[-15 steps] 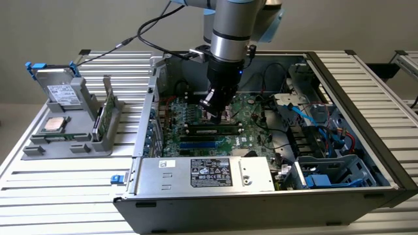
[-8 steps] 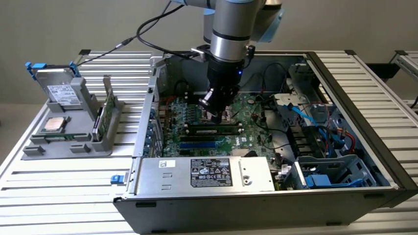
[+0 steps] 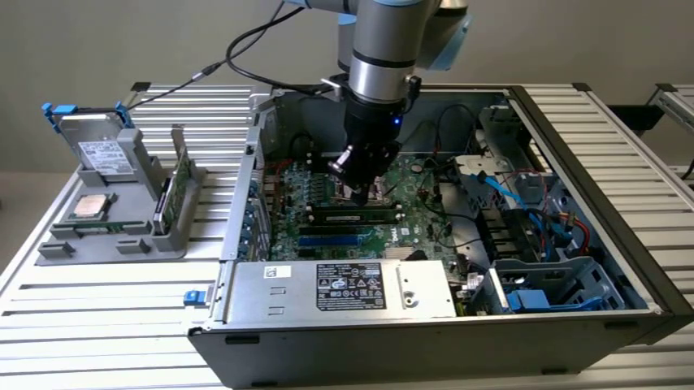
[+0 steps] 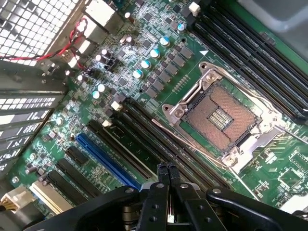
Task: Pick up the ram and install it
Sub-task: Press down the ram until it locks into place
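The ram [image 3: 353, 216], a long green stick with black chips, lies level along a black slot on the motherboard [image 3: 418, 183] inside the open computer case. My gripper [image 3: 358, 188] hangs just above it, a little toward the back of the case. In the wrist view, the gripper [image 4: 167, 168] has its two black fingers pressed together with nothing between them. Its tips sit over the row of long black memory slots [image 4: 159, 139], beside the empty processor socket [image 4: 219, 118].
The case walls [image 3: 607, 175] surround the board, with a silver power supply [image 3: 347, 286] at the front and blue cables [image 3: 531, 203] on the exterior view's right. A grey holder [image 3: 109, 236] outside the case carries a square processor chip [image 3: 89, 207], a drive [image 3: 103, 154] and a thin upright board [image 3: 174, 195].
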`<action>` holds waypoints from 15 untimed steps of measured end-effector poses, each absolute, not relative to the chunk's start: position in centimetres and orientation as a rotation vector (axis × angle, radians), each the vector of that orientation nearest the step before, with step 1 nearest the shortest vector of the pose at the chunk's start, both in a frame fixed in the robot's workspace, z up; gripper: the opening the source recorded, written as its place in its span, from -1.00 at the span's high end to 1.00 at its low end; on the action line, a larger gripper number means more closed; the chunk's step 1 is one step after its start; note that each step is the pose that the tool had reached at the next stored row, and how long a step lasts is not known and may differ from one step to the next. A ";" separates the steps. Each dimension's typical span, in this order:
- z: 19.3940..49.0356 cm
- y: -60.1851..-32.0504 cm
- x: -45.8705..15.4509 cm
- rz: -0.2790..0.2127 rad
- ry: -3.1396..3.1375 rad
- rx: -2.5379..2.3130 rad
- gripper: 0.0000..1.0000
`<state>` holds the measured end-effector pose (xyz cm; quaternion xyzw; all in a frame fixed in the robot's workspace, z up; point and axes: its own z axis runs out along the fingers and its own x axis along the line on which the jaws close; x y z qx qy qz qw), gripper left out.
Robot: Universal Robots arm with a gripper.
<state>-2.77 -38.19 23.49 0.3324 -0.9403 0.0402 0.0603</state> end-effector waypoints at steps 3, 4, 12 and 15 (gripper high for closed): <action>23.5 -38.2 -2.8 0.122 -2.867 0.957 0.80; 23.5 -38.2 -2.8 0.121 -2.874 0.940 0.80; 23.5 -38.2 -2.8 0.119 -2.922 0.802 0.80; 23.5 -38.2 -2.8 0.118 -2.938 0.751 0.80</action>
